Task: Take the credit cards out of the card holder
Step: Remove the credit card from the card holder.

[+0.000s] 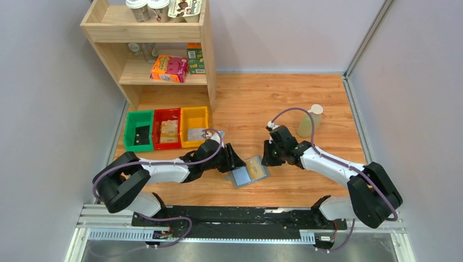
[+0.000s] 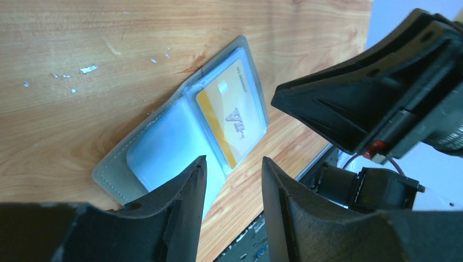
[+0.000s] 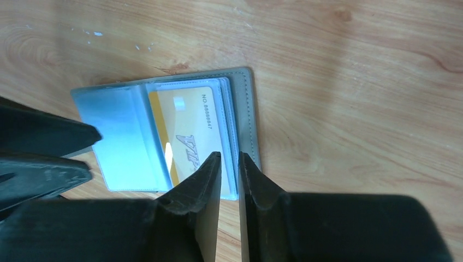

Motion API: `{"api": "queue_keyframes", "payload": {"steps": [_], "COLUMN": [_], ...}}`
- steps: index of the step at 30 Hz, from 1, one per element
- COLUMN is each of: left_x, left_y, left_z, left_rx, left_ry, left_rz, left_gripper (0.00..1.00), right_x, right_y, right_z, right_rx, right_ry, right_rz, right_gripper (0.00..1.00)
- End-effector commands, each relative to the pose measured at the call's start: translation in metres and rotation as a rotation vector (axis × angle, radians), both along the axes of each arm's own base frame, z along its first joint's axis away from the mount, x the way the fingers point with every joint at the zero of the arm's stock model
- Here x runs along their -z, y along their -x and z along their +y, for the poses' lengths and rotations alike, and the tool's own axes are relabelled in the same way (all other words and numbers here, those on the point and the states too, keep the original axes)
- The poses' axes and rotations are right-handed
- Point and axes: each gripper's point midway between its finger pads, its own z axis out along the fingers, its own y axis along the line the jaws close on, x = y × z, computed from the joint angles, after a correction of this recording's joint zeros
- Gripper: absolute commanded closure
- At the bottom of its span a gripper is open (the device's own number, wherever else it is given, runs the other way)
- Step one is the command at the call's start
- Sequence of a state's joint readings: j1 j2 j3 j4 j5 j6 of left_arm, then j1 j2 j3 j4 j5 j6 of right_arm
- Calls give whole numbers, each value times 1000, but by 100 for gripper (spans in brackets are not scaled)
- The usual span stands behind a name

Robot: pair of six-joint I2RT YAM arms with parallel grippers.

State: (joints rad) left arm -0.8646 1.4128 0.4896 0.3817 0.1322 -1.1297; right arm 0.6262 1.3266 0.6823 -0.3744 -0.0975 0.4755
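The grey card holder [image 1: 238,178] lies open flat on the wooden table between the two grippers. A yellow-orange credit card [image 1: 255,167] sits in its right-hand slot; the left half shows pale blue empty slots. My left gripper [image 1: 233,159] is open and empty, low over the holder's left half [image 2: 164,147], near its back edge, with the card [image 2: 232,117] beyond it. My right gripper [image 1: 268,158] has its jaws a narrow gap apart, holding nothing. It hovers over the holder's right edge [image 3: 247,98], just by the card [image 3: 188,131].
Green [image 1: 138,130], red [image 1: 167,128] and yellow [image 1: 195,126] bins stand at the back left, in front of a wooden shelf [image 1: 207,60]. A pale yellow-green bottle stands behind the right arm. The table's front edge and rail [image 1: 218,215] lie close below the holder.
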Motion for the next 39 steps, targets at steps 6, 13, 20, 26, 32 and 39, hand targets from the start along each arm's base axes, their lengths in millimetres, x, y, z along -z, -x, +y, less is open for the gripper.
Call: {"api": "queue_keyframes", "payload": {"steps": [6, 13, 20, 26, 32, 39], "left_x": [-5, 15, 29, 45, 52, 38], "left_y": [-1, 4, 7, 7, 8, 4], "left_z": [-35, -28, -24, -17, -24, -33], "left_rx": [65, 52, 33, -4, 8, 24], "left_ry": [107, 61, 39, 14, 52, 132], "left_rz": [50, 76, 100, 125, 140, 101], "left_gripper": [56, 56, 55, 54, 55, 59], "right_x": [5, 27, 40, 40, 42, 43], "right_y": [-8, 5, 16, 18, 18, 20], "right_z": [15, 8, -1, -1, 1, 0], "right_rx": [-46, -50, -39, -41, -42, -41], "right_ry": [-82, -53, -16, -17, -28, -28], "right_rz": [-27, 39, 91, 90, 97, 101], "right_gripper": [83, 83, 83, 84, 84, 84]}}
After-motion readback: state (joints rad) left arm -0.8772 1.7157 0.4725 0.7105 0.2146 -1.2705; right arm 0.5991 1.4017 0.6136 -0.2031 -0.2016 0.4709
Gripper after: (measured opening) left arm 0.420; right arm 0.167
